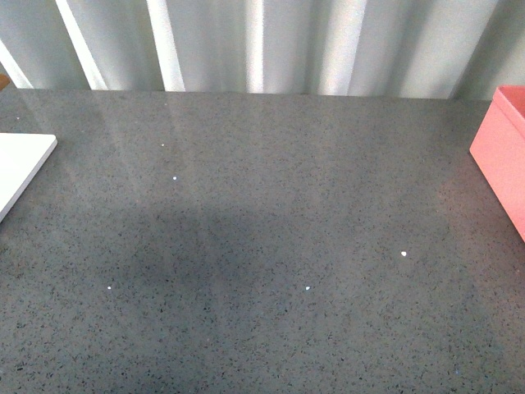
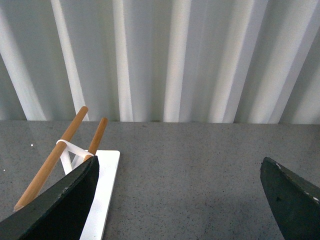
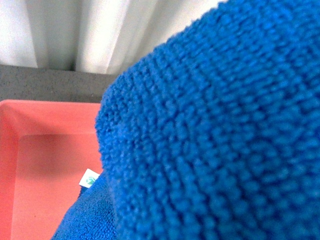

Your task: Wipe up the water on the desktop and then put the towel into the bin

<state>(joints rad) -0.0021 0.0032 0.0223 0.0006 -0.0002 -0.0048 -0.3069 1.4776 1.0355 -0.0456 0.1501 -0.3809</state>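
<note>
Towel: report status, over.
Left gripper open, empty. Right gripper hidden behind towel. Towel hanging into bin. No obstruction seen.

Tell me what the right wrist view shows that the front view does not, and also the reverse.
Only the right wrist view shows the towel. It fills most of the picture, with a small white tag at its edge, and the inside of the bin lies beyond it.

Only the front view shows the white board at the left edge and the wide desktop with a few bright specks. No towel or arm appears there.

Both show the bin, some desktop and the pale pleated backdrop.
</note>
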